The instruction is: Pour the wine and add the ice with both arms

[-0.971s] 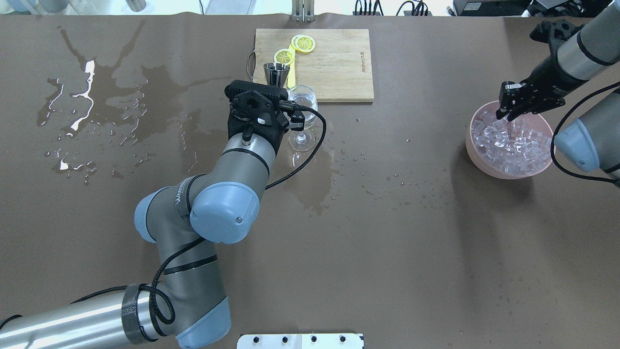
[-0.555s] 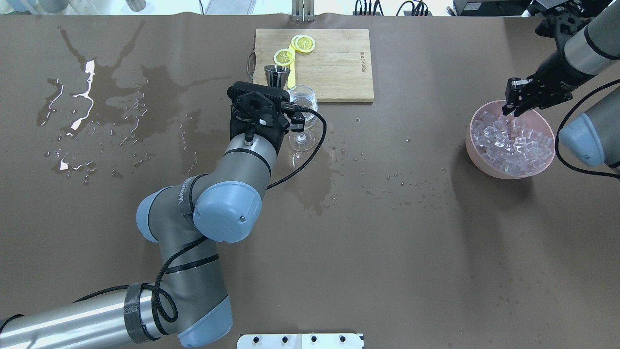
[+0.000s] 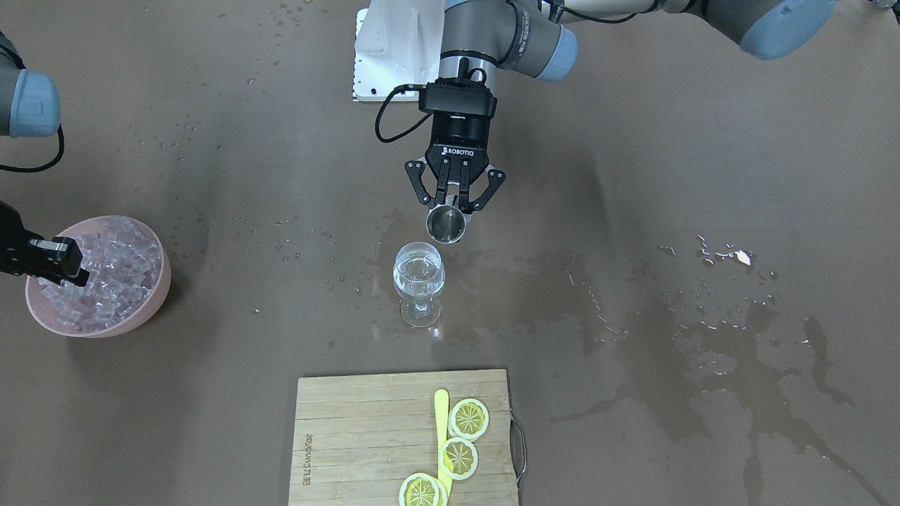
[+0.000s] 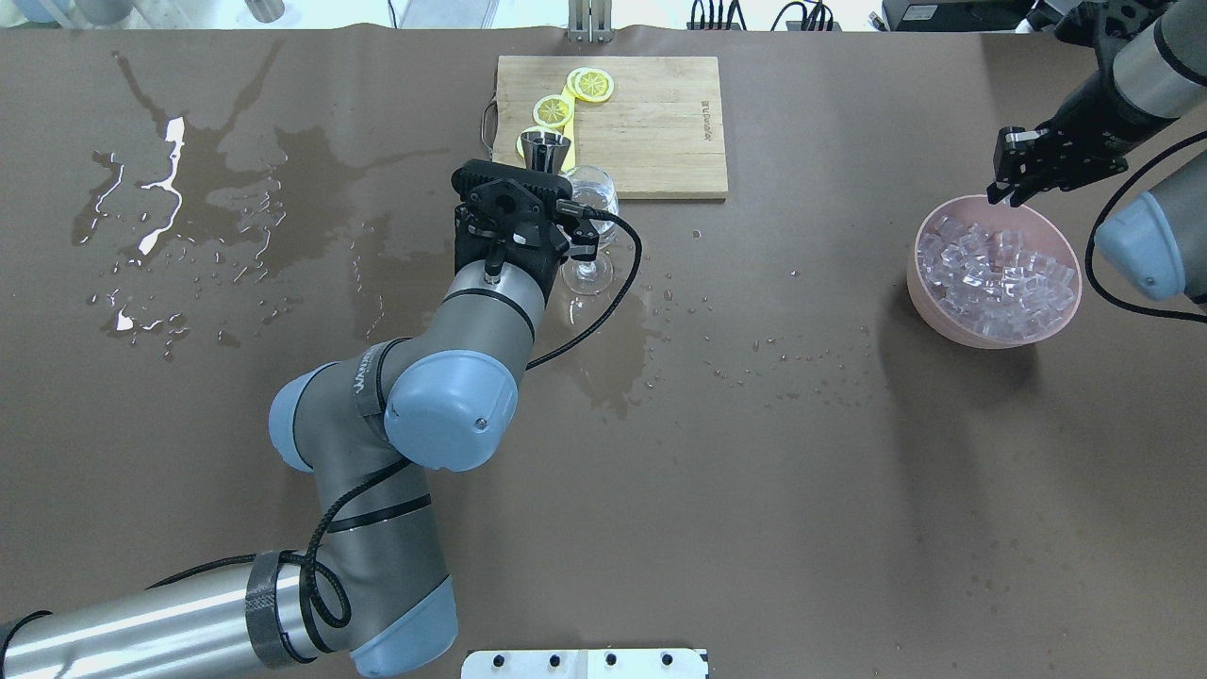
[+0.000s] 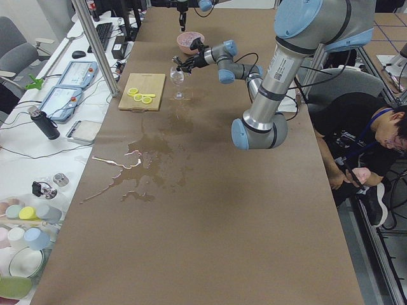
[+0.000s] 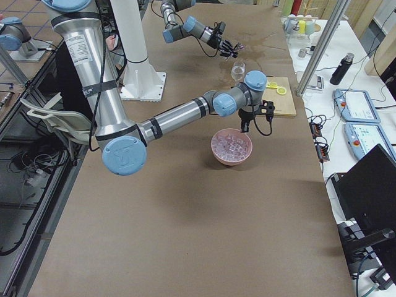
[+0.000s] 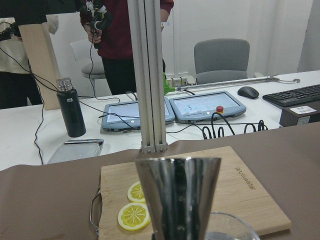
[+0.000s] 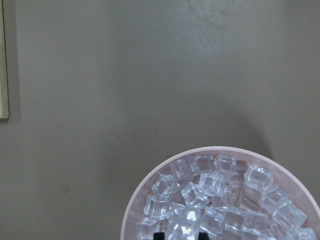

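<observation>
My left gripper (image 3: 450,205) is shut on a steel jigger (image 3: 446,225), held upright just above and beside the wine glass (image 3: 419,275). The glass stands on the table with a little clear wine in its bowl. The jigger shows at the lower middle of the left wrist view (image 7: 177,195), with the glass rim (image 7: 230,227) to its right. My right gripper (image 4: 1002,195) hovers over the far rim of the pink bowl (image 4: 919,283) heaped with ice (image 4: 995,273). In the right wrist view its fingertips (image 8: 159,235) appear closed on one ice cube (image 8: 182,225).
A wooden cutting board (image 4: 651,132) with lemon slices (image 4: 592,85) and a yellow stick lies just beyond the glass. Wet spill patches (image 4: 170,179) darken the table's left part, and a smaller patch lies near the glass. A white bracket (image 4: 585,663) sits at the robot's edge.
My right gripper has lifted out of the ice bowl and moved back toward the far rim. My left arm has shifted slightly, with the jigger still in its grip.
</observation>
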Robot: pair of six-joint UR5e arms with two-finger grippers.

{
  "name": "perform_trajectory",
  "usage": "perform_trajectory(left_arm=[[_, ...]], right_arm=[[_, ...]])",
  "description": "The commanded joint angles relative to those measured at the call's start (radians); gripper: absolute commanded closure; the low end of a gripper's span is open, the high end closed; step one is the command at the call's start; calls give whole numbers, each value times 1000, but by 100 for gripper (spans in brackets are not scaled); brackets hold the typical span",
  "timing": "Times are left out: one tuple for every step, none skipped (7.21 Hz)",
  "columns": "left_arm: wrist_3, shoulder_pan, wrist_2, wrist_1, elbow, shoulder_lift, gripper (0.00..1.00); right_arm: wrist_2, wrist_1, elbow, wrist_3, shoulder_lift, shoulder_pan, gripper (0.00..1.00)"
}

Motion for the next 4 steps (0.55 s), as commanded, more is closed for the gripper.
perform_trajectory(left_arm=[[2, 0, -3, 20, 0, -6, 75], [2, 0, -16, 21, 0, -4, 75], [2, 0, -25, 53, 0, -15, 75], [2, -1, -26, 78, 0, -29, 75]], right_arm=[[1, -2, 3, 0, 14, 2, 100], [0, -2, 5, 0, 18, 2, 100], [-5, -2, 5, 0, 26, 1, 100], [-7, -4, 5, 0, 32, -5, 100]])
